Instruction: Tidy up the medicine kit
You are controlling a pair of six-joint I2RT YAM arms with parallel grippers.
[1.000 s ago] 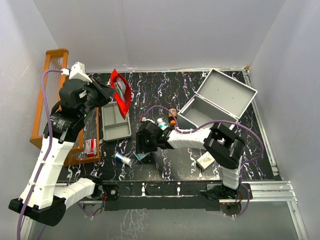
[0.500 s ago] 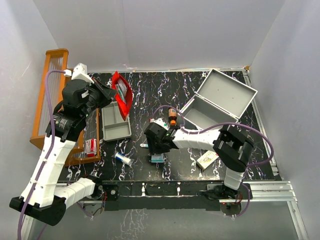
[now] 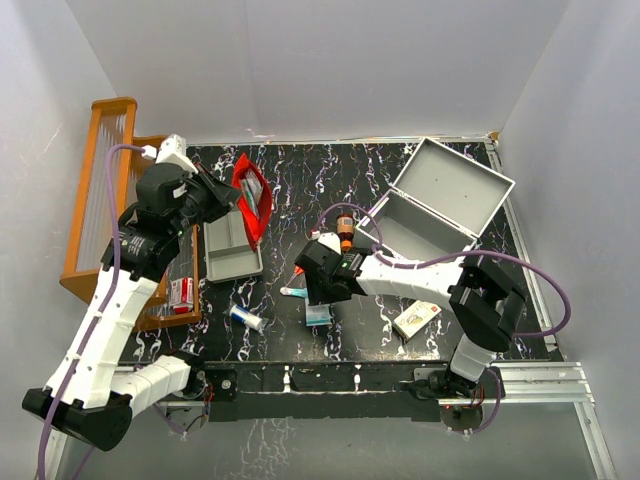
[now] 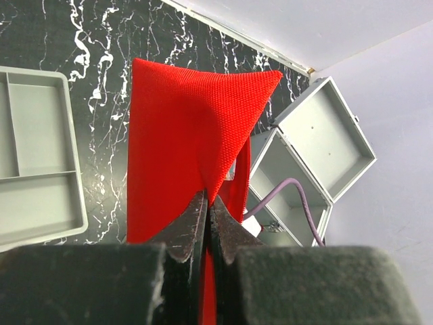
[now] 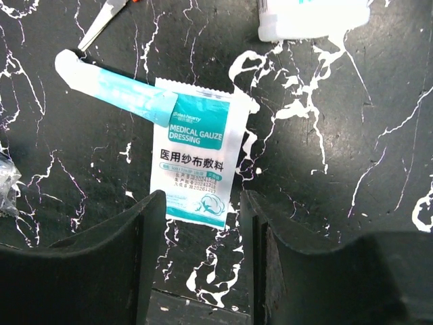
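Since a second earlier the right gripper [image 3: 318, 292] had swung rightward toward the medicine kit [image 3: 440, 200], the gauze dressing packet [image 3: 318, 316] shifting with it, while the left gripper [image 3: 222, 195] carried the red fabric pouch [image 3: 252, 200] slightly inward. From above, the kit stood open at the far right of the table [image 3: 300, 170], lid thrown back. The left wrist view showed fingers pinched tight on a fold of the pouch, above the grey divided tray [image 4: 40, 169]. The right wrist view showed jaws half spread astride the packet's lower end, contact uncertain. The case looked rigid, smooth and fairly heavy; a wall rim seemed the best hold.
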